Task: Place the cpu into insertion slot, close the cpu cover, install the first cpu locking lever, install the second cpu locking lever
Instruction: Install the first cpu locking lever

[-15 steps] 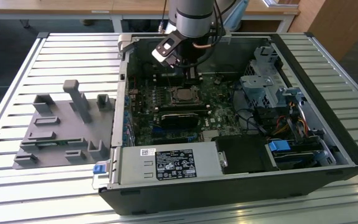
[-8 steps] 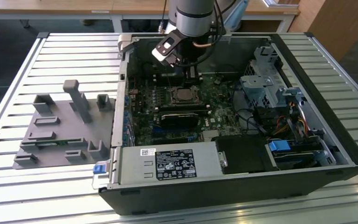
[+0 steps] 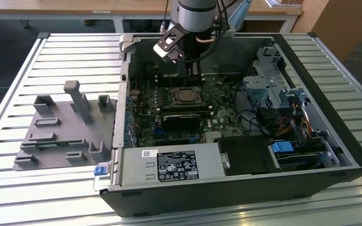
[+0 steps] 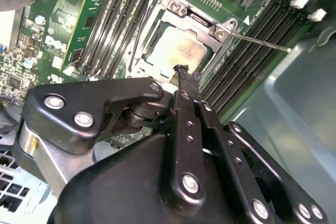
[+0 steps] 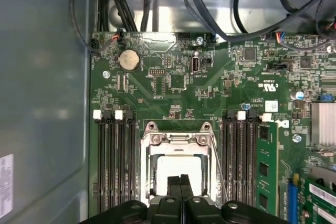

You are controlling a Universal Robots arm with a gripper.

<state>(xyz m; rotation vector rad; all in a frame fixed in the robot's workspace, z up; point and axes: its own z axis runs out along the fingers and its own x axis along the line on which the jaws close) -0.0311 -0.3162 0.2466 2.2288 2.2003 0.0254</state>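
**A:** Status? Left to right.

**B:** Exterior view's left: grey parts fixture (image 3: 61, 127) on the slatted table (image 3: 17, 188), well apart from the work. Middle: open computer case (image 3: 350, 155) lying on its side, so the board faces up and the arm comes in from above.

**A:** Chip?

**B:** The cpu (image 5: 178, 169) sits flat in the insertion slot (image 5: 152, 177). The cpu cover (image 5: 178, 139) lies down over it, with the chip showing through the window. Looks closed to me.

**A:** Gripper?

**B:** The gripper (image 5: 180, 181) hangs over the cover's edge, fingers pressed together with nothing between them. Contact: can't tell. My read is that the closed tip serves as a pusher, not a clamp.

**A:** Levers?

**B:** One thin lever (image 4: 262, 43) sticks out from the socket corner across the memory slots (image 4: 247, 66). I judge it unlatched. Exterior view's right: drive cage (image 3: 263, 89), apart from the arm.
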